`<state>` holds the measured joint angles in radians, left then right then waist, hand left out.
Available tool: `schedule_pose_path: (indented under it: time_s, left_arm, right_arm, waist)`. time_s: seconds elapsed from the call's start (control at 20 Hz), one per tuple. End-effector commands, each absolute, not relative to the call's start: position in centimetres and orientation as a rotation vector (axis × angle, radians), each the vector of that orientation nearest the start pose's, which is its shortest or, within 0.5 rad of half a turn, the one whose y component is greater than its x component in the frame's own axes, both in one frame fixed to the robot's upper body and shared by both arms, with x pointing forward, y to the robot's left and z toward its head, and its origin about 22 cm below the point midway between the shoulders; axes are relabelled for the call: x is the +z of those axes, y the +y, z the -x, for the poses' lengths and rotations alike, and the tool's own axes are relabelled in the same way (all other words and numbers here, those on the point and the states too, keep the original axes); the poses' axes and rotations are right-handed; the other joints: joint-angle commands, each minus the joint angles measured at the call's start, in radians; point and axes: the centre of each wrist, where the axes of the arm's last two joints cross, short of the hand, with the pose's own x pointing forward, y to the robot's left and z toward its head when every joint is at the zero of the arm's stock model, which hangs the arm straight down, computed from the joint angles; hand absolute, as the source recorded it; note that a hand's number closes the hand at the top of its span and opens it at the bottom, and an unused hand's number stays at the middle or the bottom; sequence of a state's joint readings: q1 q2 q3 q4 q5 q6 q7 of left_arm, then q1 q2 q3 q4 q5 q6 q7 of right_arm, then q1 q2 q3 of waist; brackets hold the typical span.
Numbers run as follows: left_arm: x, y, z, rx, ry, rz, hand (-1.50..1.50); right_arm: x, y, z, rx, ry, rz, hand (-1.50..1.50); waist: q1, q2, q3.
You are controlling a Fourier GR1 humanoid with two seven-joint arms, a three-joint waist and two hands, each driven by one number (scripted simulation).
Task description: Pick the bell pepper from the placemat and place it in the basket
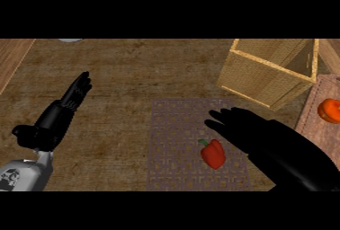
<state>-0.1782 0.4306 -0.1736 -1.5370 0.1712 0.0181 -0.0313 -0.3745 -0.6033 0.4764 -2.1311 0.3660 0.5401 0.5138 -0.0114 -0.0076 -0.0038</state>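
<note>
**Right hand above placemat, pepper not grasped**

Head view. The right hand (266, 134) is nearest the camera, entering from the lower right corner. Its fingers (222, 117) are extended and released, grasping nothing. The bell pepper (214, 153) lies on the placemat (172, 130), just below and to the left of those fingers, close beside the palm; whether they touch cannot be told. The pepper is red with a green stem pointing up-left. The basket (266, 76) stands on the counter (133, 72) beyond the fingertips, up and to the right, its near corner just past the placemat's far edge. An orange object (330, 110) rests on a board (312, 126) right of the hand. The left hand (74, 96) rests at the left, fingers straight and pointing up, well apart from the pepper.
</note>
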Motion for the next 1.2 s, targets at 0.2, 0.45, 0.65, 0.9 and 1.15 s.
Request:
schedule_pose_path:
  time_s: [0.2, 0.45, 0.65, 0.9, 1.15]
  left_arm:
    - [5.4, 27.5, -26.9, -0.378, -1.682, -0.043, 0.00]
    - [5.9, 27.0, -27.1, -0.372, -1.695, -0.057, 0.00]
    - [4.7, 25.7, -27.8, -0.365, -1.683, -0.038, 0.00]
    - [5.7, 26.0, -27.2, -0.382, -1.681, -0.038, 0.00]
    - [6.3, 27.0, -27.1, -0.384, -1.701, -0.063, 0.00]
  right_arm:
    - [24.5, -21.0, -20.8, 1.622, -1.344, 0.451, -1.50]
    - [24.4, -22.5, -21.1, 1.579, -1.367, 0.445, -1.50]
    - [22.4, -20.4, -21.1, 1.547, -1.381, 0.431, -1.50]
    - [17.1, -19.8, -21.6, 1.507, -1.403, 0.387, -1.50]
    - [13.2, -17.9, -23.0, 1.453, -1.440, 0.379, -1.50]
  waist:
    - [0.009, 0.005, 0.003]
    - [0.011, 0.007, 0.004]
    - [0.012, 0.008, 0.004]
    - [0.015, 0.009, 0.005]
    - [0.020, 0.008, 0.004]
